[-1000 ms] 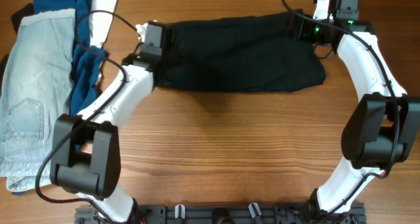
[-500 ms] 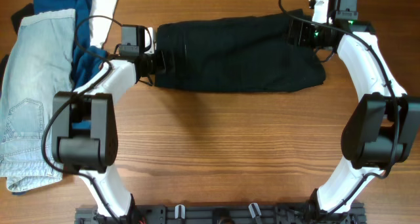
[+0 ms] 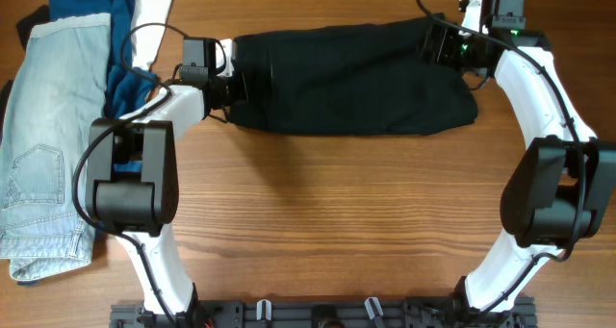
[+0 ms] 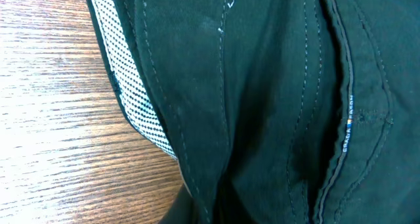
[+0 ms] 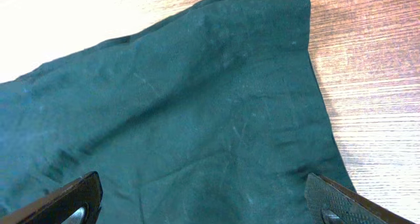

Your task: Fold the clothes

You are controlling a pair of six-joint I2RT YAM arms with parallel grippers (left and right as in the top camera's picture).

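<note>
A large black garment (image 3: 351, 78) lies folded in a long strip across the far middle of the table. Its pale dotted lining (image 4: 128, 86) shows at the left edge in the left wrist view. My left gripper (image 3: 234, 86) is at that left end, shut on the black fabric (image 4: 262, 106), which bunches down into the jaws. My right gripper (image 3: 435, 41) hovers over the garment's far right corner, open, its two fingers (image 5: 331, 201) spread wide over the cloth (image 5: 197, 106) with nothing pinched.
Faded light-blue jeans (image 3: 48, 136) lie along the left side. A dark-blue piece (image 3: 123, 92) and a white piece (image 3: 152, 20) are beside them. Bare wooden table (image 3: 327, 203) fills the middle and front. The arm bases stand at the front edge.
My left arm lowered its gripper to the garment's left edge, where it shut on the fabric. The right arm has barely moved and stays open.
</note>
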